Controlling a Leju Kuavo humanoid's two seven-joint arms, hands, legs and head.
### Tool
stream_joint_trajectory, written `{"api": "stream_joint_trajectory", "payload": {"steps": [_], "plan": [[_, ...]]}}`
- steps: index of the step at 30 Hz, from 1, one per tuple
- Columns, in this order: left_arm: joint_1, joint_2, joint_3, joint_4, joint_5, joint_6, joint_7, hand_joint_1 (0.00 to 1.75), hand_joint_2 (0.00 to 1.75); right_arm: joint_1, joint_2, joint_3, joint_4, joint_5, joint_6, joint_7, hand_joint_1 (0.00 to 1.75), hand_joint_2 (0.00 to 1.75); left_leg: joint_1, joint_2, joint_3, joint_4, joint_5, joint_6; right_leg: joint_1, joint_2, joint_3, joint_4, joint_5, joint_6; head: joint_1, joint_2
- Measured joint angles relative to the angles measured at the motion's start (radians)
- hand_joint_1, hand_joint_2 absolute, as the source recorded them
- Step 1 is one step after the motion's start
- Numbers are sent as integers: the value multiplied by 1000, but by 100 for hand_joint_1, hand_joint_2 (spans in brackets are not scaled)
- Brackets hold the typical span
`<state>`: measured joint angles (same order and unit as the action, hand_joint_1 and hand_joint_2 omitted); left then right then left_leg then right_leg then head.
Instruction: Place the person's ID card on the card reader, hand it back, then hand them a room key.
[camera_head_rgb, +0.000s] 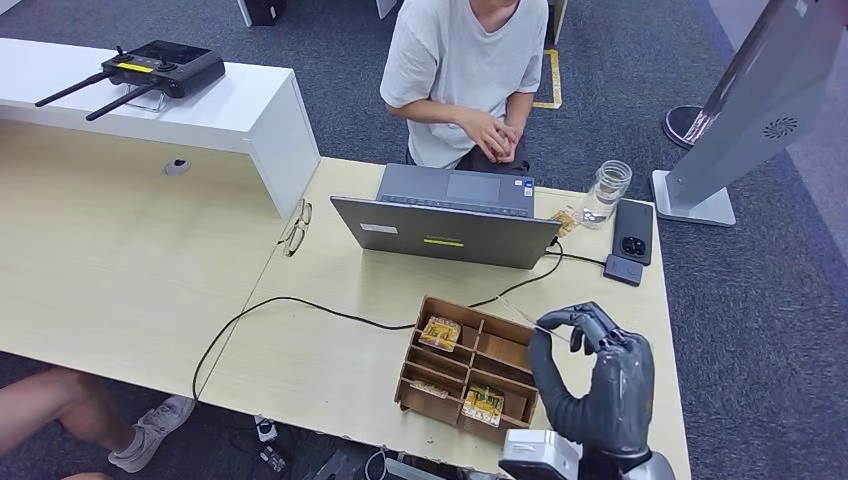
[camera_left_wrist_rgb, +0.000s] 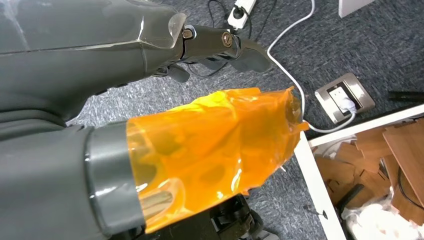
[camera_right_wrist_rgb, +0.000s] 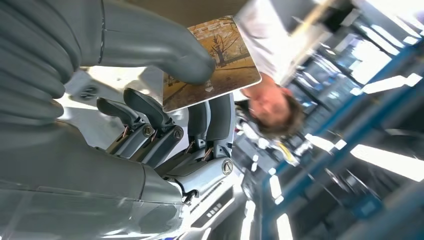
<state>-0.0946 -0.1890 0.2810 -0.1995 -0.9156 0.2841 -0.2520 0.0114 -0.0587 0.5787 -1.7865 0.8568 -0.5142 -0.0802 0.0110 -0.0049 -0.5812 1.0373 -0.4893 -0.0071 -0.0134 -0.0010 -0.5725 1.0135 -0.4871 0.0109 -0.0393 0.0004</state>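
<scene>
Head view: right hand (camera_head_rgb: 592, 375) raised over the desk's near edge beside the wooden organizer (camera_head_rgb: 468, 366), fingertips curled together, thin card edge-on between them; looks lifted to pass twd the person (camera_head_rgb: 460, 75) behind the laptop (camera_head_rgb: 447, 224). Left wrist view: left hand (camera_left_wrist_rgb: 165, 115) hangs over floor, idle, thumb wrapped in orange film, fingers lying apart w/ nothing in them. Right wrist view: thumb and fingers pinch the room key (camera_right_wrist_rgb: 212, 60), a flat card w/ brown autumn-tree print and rounded corners.

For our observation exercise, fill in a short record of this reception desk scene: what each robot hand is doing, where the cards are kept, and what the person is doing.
right robot hand: raised over the desk, pinching a card with a tree picture
left robot hand: hanging over the carpet, holding nothing, fingers apart
card storage: wooden divided box with cards in some compartments
person: seated behind the laptop, hands clasped
</scene>
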Motion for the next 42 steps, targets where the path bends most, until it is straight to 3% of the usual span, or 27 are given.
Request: {"api": "stream_joint_trajectory", "payload": {"steps": [10, 23, 36, 42], "plan": [[0, 5, 2, 0, -21, -4, -6, 0, 0, -78, -9, -23, -50, -129, 32, -38, 175, 175, 0, 0, 0, 0, 1, 0, 0, 0, 0, 0, 1, 0, 0, 0], [-12, 5, -15, 0, -50, -24, 7, 0, 0, -226, -10, -88, 31, -115, 122, 18, 175, 175, 0, 0, 0, 0, 1, 0, 0, 0, 0, 0, 1, 0, 0, 0], [-15, 8, -56, 0, -88, -51, 5, 0, 0, -419, -20, -105, 304, -80, 325, 133, 175, 175, 0, 0, 0, 0, 2, 1, 0, 0, 0, 0, 2, -1, 0, 0], [-18, 8, -75, 0, -96, -62, 12, 0, 0, -500, -16, -99, 422, -68, 353, 165, 175, 175, 0, 0, 0, 0, 2, 1, 0, 0, 0, 1, 3, -1, 0, 0]]}}
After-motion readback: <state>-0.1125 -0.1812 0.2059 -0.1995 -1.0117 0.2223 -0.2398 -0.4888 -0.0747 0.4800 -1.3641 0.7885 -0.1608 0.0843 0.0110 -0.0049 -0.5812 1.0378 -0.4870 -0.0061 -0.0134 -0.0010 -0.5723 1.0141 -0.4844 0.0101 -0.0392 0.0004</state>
